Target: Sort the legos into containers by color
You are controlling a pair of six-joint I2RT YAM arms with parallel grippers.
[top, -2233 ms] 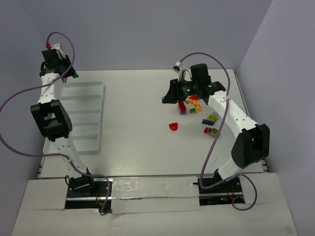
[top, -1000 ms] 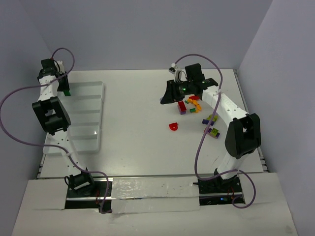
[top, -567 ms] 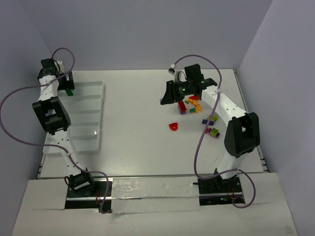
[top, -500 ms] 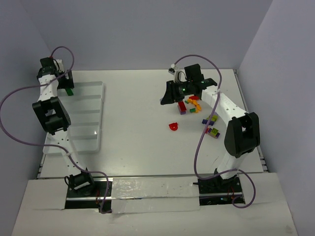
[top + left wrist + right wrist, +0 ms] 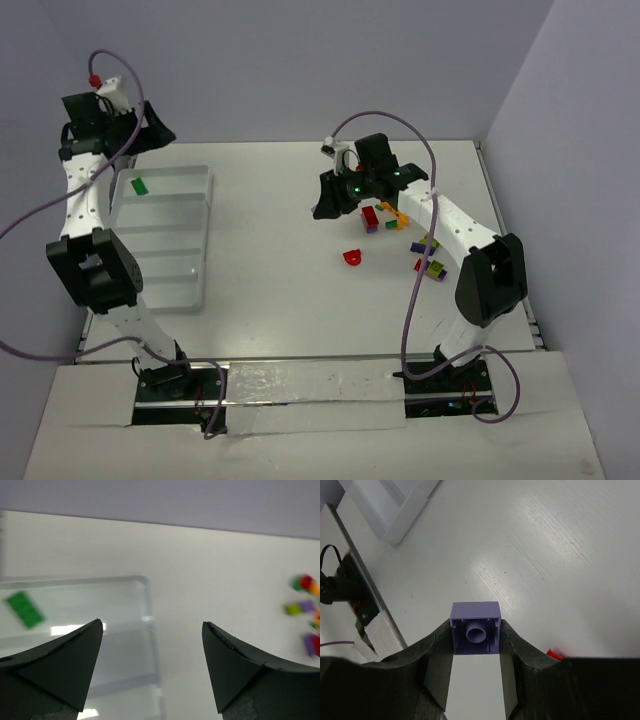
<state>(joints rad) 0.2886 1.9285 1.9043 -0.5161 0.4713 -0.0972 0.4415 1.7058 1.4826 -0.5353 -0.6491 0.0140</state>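
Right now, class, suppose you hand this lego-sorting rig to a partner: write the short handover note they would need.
Left end effector: open, empty, above the tray's far end.
Right end effector: shut on a purple brick, held above the table near the loose pile.
Tray: one dark green brick in the farthest compartment; nothing else seen in it.
Left to do: place the purple brick, then sort the pile and the lone red piece.

Wht table [image 5: 280, 230], gry walls [image 5: 300, 70]

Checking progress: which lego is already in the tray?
The green brick, alone in the tray's farthest compartment; the rest lie on the table or in the right gripper.
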